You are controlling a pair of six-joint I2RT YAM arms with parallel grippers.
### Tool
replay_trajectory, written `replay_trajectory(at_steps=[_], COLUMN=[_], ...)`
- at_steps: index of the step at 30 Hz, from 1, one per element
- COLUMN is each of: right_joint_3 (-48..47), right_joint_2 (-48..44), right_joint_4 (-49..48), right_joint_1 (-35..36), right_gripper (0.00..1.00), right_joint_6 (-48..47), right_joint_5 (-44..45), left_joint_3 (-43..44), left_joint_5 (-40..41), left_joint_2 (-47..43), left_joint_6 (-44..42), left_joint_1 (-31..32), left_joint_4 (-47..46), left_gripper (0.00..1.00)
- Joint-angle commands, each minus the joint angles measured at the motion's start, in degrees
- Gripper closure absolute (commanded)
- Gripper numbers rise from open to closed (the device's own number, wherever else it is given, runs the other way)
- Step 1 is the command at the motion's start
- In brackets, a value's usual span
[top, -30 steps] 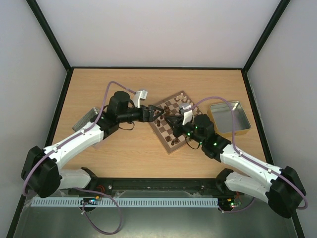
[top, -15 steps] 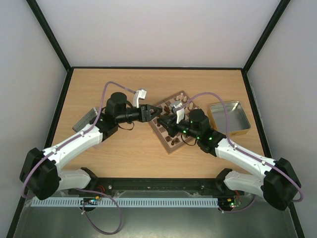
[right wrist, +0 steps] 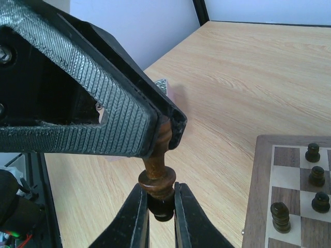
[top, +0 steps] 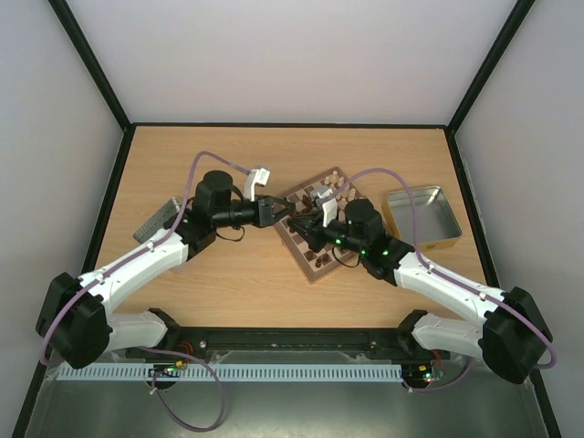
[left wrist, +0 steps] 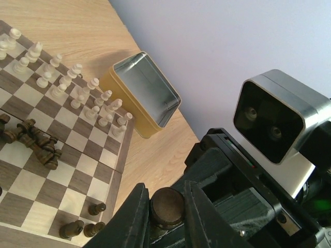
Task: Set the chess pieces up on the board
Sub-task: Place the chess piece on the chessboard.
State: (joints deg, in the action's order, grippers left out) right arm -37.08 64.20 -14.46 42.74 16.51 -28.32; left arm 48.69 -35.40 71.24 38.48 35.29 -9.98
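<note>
One dark brown chess piece [right wrist: 156, 175] hangs in the air beside the board's left rim [top: 311, 274], held from both ends. My right gripper [right wrist: 161, 206] is shut on its base. My left gripper [left wrist: 166, 209] is shut on the piece's other end [left wrist: 166, 205], its ribbed fingers [right wrist: 103, 113] reaching in from the left. In the top view the two grippers [top: 290, 212] [top: 303, 219] meet tip to tip. Cream-white pieces [left wrist: 67, 85] stand in two rows along the board's far side. Several dark pieces [left wrist: 36, 142] lie toppled mid-board, and others [right wrist: 313, 175] stand near an edge.
An open gold-rimmed tin [top: 422, 217] sits right of the board, and it shows empty [left wrist: 145, 95] in the left wrist view. A grey metal tin [top: 157, 219] lies at the table's left side. Black frame rails border the table.
My right arm carried the dark piece leftward to my left gripper. The left gripper's fingers went from wide open to shut on the piece.
</note>
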Motion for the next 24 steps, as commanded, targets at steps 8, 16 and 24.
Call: replay_trajectory(at_steps=[8, 16, 24], right_joint_3=[4.3, 11.4, 9.3], right_joint_2=[-4.4, -8.5, -7.0], right_joint_4=[-14.7, -37.7, -43.2], right_joint_1=[0.0, 0.1, 0.1], right_gripper=[0.43, 0.35, 0.46], right_joint_6=[20.4, 46.5, 59.2], right_joint_5=[2.9, 4.8, 9.0], left_joint_3=[1.4, 1.5, -0.3], left_joint_5=[3.5, 5.1, 4.8], left_joint_2=[-1.6, -3.9, -3.2], left_joint_6=[10.9, 28.7, 41.4], left_joint_1=[0.1, -0.4, -0.4], left_joint_4=[-7.0, -16.9, -28.4], left_gripper=[0.92, 0.91, 0.91])
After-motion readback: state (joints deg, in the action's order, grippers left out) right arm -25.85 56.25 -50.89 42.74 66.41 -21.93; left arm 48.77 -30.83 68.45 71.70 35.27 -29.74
